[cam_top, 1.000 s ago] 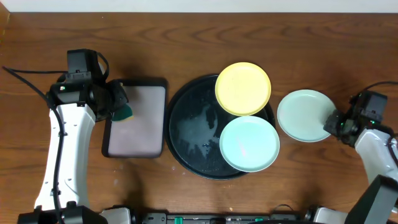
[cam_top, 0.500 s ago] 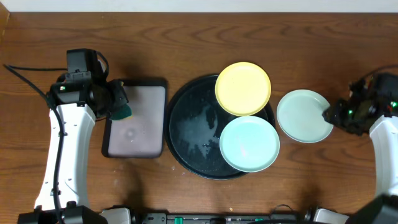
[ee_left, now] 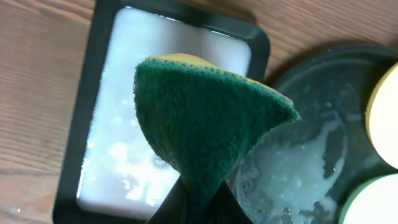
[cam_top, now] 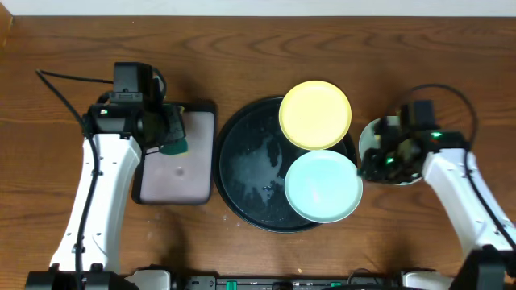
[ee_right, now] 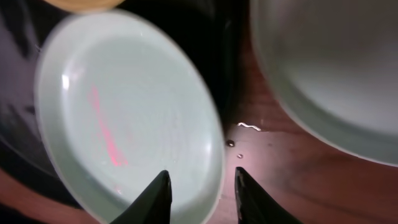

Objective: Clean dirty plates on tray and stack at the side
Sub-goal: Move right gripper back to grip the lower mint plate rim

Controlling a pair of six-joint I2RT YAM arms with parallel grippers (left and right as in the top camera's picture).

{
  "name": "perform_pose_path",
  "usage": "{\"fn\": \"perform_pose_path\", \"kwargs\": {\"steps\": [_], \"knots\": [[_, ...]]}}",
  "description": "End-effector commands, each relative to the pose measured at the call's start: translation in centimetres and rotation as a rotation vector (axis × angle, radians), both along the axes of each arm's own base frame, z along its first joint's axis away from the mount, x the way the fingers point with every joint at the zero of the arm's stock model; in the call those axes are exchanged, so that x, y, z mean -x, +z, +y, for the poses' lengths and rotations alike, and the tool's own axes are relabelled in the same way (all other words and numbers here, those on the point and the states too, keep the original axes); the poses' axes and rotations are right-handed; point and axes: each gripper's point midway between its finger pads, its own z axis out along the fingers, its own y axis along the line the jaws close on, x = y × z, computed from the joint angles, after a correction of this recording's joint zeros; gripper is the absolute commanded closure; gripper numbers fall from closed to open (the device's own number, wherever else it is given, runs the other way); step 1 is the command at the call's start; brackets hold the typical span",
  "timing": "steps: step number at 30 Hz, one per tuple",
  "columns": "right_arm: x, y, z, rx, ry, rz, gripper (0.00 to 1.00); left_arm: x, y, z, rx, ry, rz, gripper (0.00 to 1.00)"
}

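The large round black tray (cam_top: 242, 173) holds a yellow plate (cam_top: 314, 114) at its top right and a mint-green plate (cam_top: 322, 187) at its lower right. This green plate (ee_right: 124, 124) carries red smears. A second mint-green plate (cam_top: 379, 133) lies on the table right of the tray, partly under my right arm; it also shows in the right wrist view (ee_right: 336, 68). My right gripper (ee_right: 202, 190) is open, its fingers straddling the right rim of the smeared green plate. My left gripper (ee_left: 199, 208) is shut on a green sponge (ee_left: 205, 118) above the grey tray.
A rectangular grey tray with a black rim (cam_top: 173, 173) lies left of the black tray and holds a milky liquid (ee_left: 143, 124). Soapy foam streaks the black tray's floor (ee_left: 298, 168). Water drops sit on the wood (ee_right: 242, 134) between the two green plates.
My right gripper has let go of the green plate on the table and moved left over the smeared green plate's rim. My left arm carried the sponge slightly right, toward the black tray.
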Motion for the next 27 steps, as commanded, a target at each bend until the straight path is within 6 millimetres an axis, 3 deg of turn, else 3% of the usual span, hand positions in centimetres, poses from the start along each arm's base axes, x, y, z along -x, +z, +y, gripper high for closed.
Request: {"fn": "perform_pose_path", "kwargs": {"steps": [1,5,9,11,14,20,27], "knots": [[1.2,-2.3,-0.2,0.082,0.019,0.048,0.69,0.0,0.2,-0.1,-0.014,-0.019,-0.008,0.92],[1.5,-4.1,-0.5,0.114,0.022,0.078,0.71,0.0,0.2,-0.1,-0.014,-0.019,-0.008,0.93],[1.7,-5.3,-0.4,0.110,0.024,0.100,0.88,0.0,0.2,-0.1,-0.014,-0.019,-0.007,0.92],[1.6,-5.4,-0.2,0.103,0.024,0.105,0.99,0.0,0.2,-0.1,-0.014,-0.019,-0.008,0.93],[1.5,-4.8,0.6,0.057,0.029,0.100,0.99,0.0,0.2,-0.1,-0.014,-0.019,-0.008,0.93],[0.1,-0.6,6.2,-0.117,0.084,0.013,0.99,0.0,0.2,-0.1,-0.014,-0.018,-0.008,0.92],[-2.0,-0.1,12.3,-0.127,-0.046,-0.074,0.99,0.0,-0.3,-0.1,-0.008,-0.005,0.011,0.93]]}}
